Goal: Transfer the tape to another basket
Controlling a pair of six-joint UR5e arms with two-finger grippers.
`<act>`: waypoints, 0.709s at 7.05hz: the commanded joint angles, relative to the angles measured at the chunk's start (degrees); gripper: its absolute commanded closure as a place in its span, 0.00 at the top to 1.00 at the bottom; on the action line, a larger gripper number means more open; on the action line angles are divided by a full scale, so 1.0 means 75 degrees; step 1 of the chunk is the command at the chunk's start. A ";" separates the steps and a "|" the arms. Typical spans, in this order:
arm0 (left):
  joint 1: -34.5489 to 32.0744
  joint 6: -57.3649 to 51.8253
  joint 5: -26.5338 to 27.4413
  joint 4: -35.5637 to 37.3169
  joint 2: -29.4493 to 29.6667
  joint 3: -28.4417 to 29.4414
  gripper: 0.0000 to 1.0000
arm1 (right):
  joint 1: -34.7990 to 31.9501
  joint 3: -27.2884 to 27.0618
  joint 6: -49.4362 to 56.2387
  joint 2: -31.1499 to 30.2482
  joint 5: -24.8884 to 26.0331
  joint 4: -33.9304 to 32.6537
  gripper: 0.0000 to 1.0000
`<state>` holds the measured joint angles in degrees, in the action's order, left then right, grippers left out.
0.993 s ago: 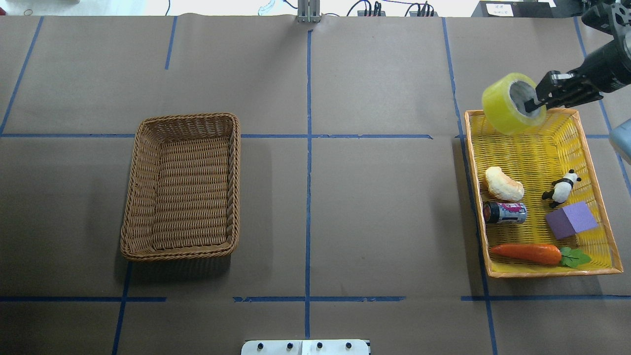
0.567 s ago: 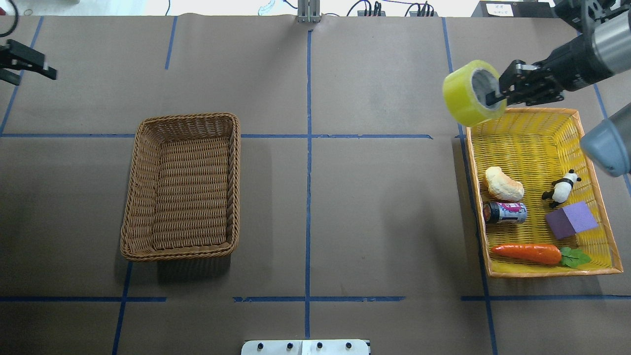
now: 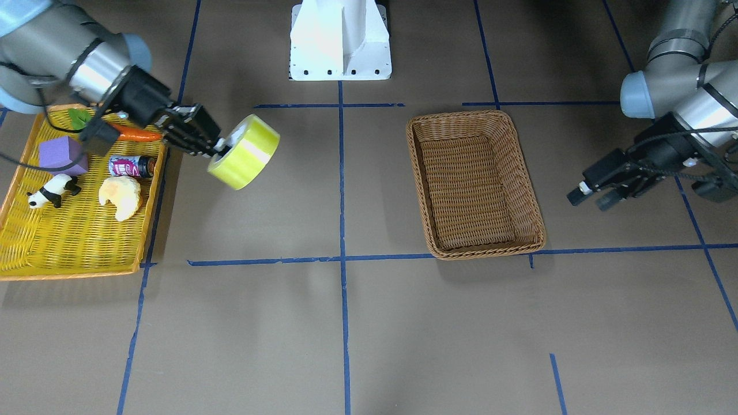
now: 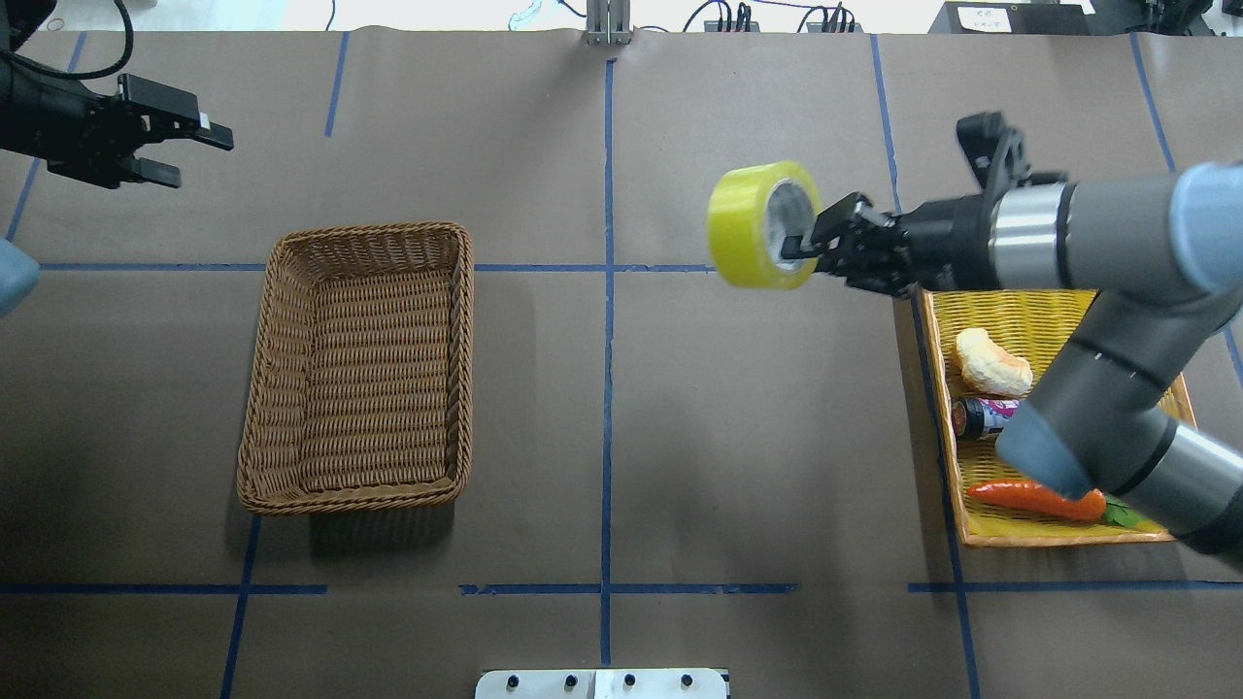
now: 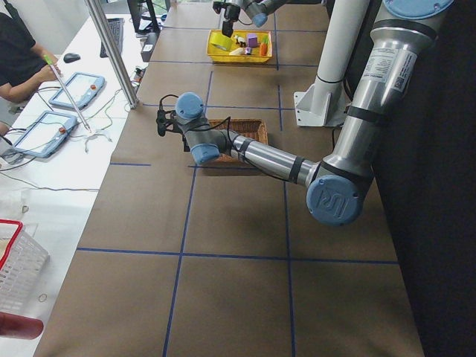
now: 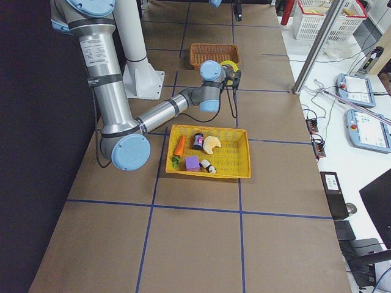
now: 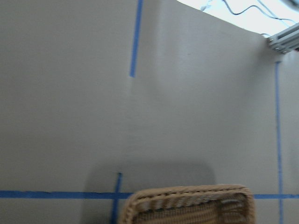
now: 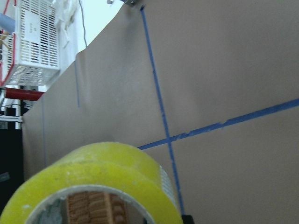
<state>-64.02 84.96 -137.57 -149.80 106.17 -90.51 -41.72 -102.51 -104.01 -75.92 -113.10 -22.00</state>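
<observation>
Brown tabletop (image 4: 738,408) below, tape (image 4: 750,228) in right hand (image 4: 798,242)

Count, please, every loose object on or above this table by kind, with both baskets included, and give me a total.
Baskets: 2, brown wicker basket and yellow basket
Tape rolls: 1, yellow-green tape roll
Toy foods: 2, carrot and bread piece
Cans: 1, small can
Figures: 1, panda figure
Blocks: 1, purple block
Total: 8

Bare brown tabletop (image 4: 680,408) seen open between the tape (image 4: 748,225), held aloft by the right gripper (image 4: 812,233) right of centre, and the basket (image 4: 464,340) toward the left edge, bare woven floor ringed by raised rim, left gripper (image 4: 199,158) spread wide near the far left corner, apart from the basket.
</observation>
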 commanded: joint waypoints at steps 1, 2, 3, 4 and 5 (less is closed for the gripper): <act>0.0553 0.2991 0.0050 -0.2352 0.0023 -0.0071 1.00 | 0.0814 -0.0043 -0.0718 0.0009 0.0606 0.1147 0.01; 0.0775 0.4315 0.0502 -0.2977 0.0081 -0.0443 1.00 | 0.1013 -0.0194 -0.1093 0.0067 0.0595 0.1477 0.01; 0.1288 0.5476 0.1191 -0.3308 0.0082 -0.0946 1.00 | 0.1271 -0.0312 -0.1224 0.0335 0.0595 0.1503 0.01; 0.2117 0.6764 0.2498 -0.3486 0.0094 -0.1659 1.00 | 0.1610 -0.0313 -0.1226 0.0651 0.0595 0.1504 0.01; 0.2844 0.7450 0.3566 -0.3546 0.0105 -0.2141 1.00 | 0.1787 -0.0336 -0.1237 0.0816 0.0595 0.1504 0.01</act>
<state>-49.04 132.78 -120.32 -175.15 106.86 -101.81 -30.36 -104.77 -113.00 -71.67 -108.65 -10.88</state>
